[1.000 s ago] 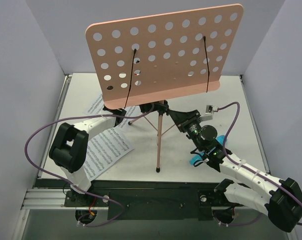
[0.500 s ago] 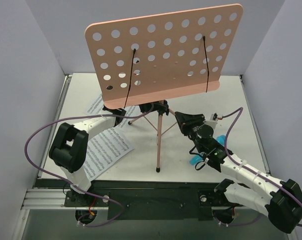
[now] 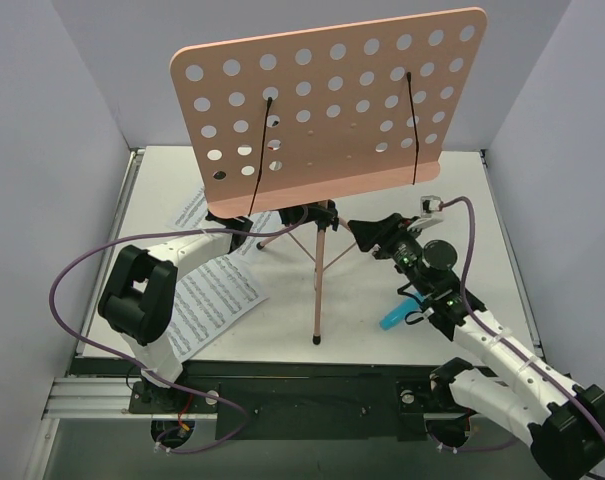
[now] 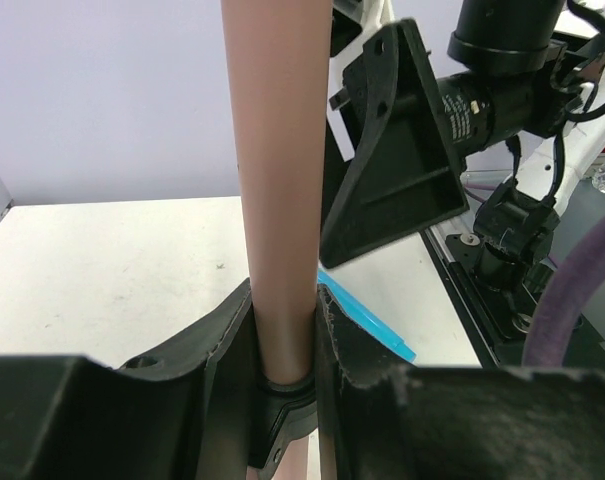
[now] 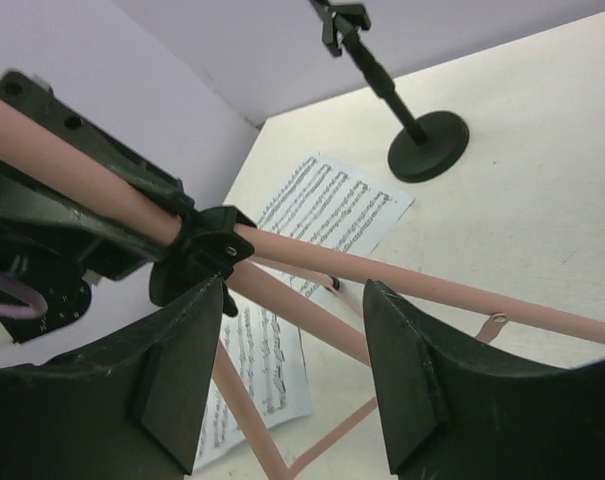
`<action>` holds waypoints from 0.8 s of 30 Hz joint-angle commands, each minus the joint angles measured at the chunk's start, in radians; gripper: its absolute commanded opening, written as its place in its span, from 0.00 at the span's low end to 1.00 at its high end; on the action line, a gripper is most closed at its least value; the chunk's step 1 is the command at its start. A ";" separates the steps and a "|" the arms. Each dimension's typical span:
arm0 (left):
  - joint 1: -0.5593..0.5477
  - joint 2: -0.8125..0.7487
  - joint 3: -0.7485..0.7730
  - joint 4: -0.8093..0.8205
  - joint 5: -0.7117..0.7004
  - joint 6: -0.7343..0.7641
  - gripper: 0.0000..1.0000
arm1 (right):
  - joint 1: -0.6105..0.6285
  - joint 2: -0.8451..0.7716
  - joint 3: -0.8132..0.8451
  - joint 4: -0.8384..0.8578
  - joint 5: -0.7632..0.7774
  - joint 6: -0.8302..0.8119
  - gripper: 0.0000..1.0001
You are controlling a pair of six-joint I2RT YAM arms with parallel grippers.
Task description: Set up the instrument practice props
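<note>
The pink music stand has its hole-punched desk [image 3: 327, 100] up, with two black wire page holders [image 3: 412, 125] on it. Its thin pole [image 3: 320, 280] slopes toward the near edge. My left gripper [image 3: 300, 216] is shut on the pole [image 4: 277, 200] just above the black leg collar, which shows in the left wrist view [image 4: 282, 345]. My right gripper [image 3: 370, 232] is open and empty just right of the collar. In the right wrist view its gap [image 5: 292, 370] frames the pink legs [image 5: 312, 320]. Two white sheets of music [image 3: 207, 300] [image 3: 190, 210] lie flat on the table at the left.
A blue flat object [image 3: 394, 318] lies on the table by my right arm. A small black stand with a round base [image 5: 427, 145] stands at the back, hidden by the desk in the top view. Grey walls enclose the table on three sides.
My right wrist has rolled and the right arm has swung a little to the right. Its open gripper stays beside the stand's collar. The left arm and the stand have not moved.
</note>
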 commanded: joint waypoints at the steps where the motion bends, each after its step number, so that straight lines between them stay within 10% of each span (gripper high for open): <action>1: -0.015 0.037 -0.029 -0.078 0.095 -0.029 0.00 | -0.013 0.056 0.010 0.172 -0.198 -0.144 0.53; 15: -0.015 0.032 -0.033 -0.078 0.095 -0.027 0.00 | -0.013 0.185 0.078 0.315 -0.310 -0.094 0.31; 24: -0.015 0.032 -0.036 -0.075 0.095 -0.027 0.00 | -0.013 0.214 0.099 0.267 -0.277 -0.063 0.00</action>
